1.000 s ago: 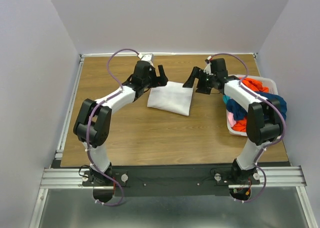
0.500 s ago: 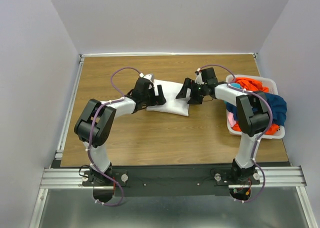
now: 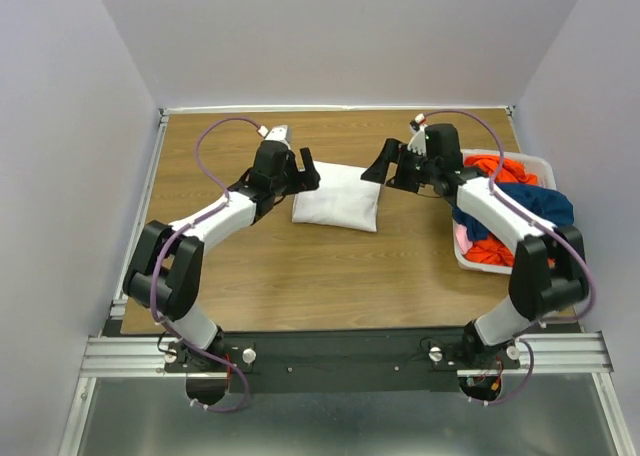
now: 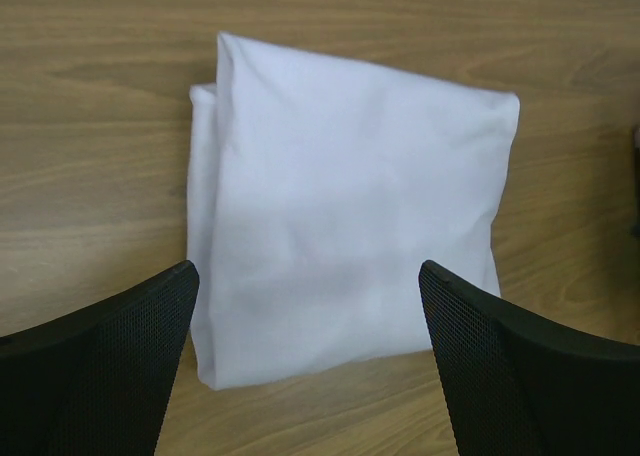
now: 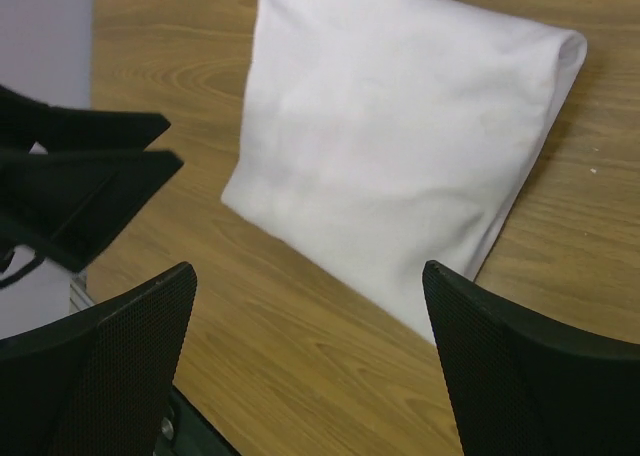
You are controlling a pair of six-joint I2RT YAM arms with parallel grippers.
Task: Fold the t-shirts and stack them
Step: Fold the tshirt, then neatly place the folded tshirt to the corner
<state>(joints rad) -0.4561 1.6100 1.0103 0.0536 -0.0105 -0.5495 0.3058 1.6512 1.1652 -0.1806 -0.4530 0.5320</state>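
White t-shirt (image 3: 337, 193), folded into a compact, roughly square packet, lies flat on the bench (image 3: 300, 266) around the middle of its far half. It sits between the two arms' working ends. In the left wrist view the white t-shirt (image 4: 350, 206) shows smooth upper layers, with a narrow under-layer protruding along its left side. In the right wrist view the white t-shirt (image 5: 400, 166) lies slantwise, one rounded fold at the upper right.

The left jaws stand wide open at the packet's far left corner and hold nothing. Both mesh-textured fingers (image 4: 120, 366) hang higher than the cloth without closing on it. The right jaws are likewise wide open and empty, near the far right corner, their fingers (image 5: 510, 366) raised above the packet. No fingertip touches cloth or bench. The left jaws also appear as dark pointed shapes at the left edge of the right wrist view.

The left arm (image 3: 215, 216) and right arm (image 3: 490, 201) reach in from the near edge, each trailing a purple cable (image 3: 215, 136).

A white plastic bin (image 3: 463, 256) stands at the bench's right edge, well apart from the packet. It holds an unfolded heap: an orange t-shirt (image 3: 500, 168), a dark blue t-shirt (image 3: 545, 204) draped over the rim, and a pink t-shirt (image 3: 462, 238).
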